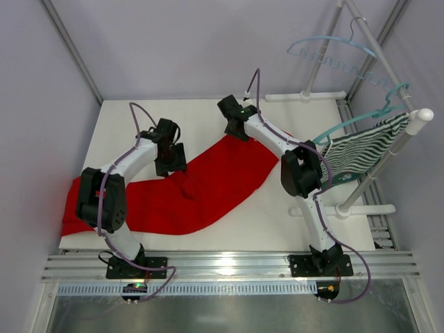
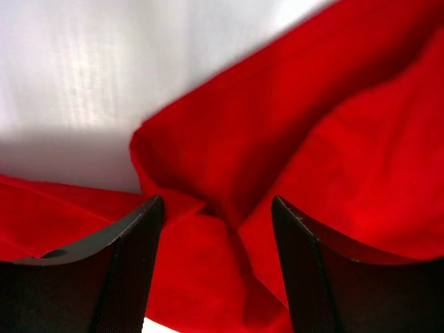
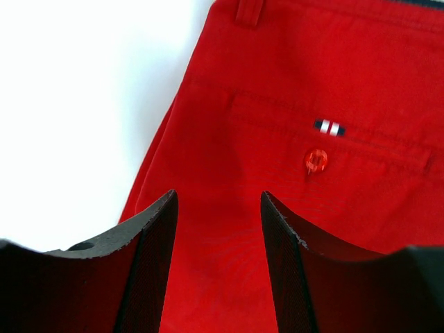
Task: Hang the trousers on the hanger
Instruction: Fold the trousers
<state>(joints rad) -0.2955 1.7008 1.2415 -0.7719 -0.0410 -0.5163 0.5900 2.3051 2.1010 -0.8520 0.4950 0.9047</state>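
While the bright red long cloth trousers point(image 1: 208, 184) lie spread across the white table point(image 1: 291, 215), both grippers sit low over them with jaws apart and nothing held.

The left gripper point(image 2: 216, 208) is over the middle of the legs, its dark fingers wide and a raised fold of red cloth showing between them; whether the tips touch the cloth cannot be told. The right gripper point(image 3: 218, 201) is over the waist end, less widely spread, just short of the back pocket's red button point(image 3: 316, 160) and small white-and-dark striped tab point(image 3: 329, 127). The thin pale blue plastic hanger point(image 1: 333, 52) with its wavy lower bar hangs from the white rack point(image 1: 388, 156) at the far right, well apart from the trousers and above a green-and-white striped garment point(image 1: 361, 149).
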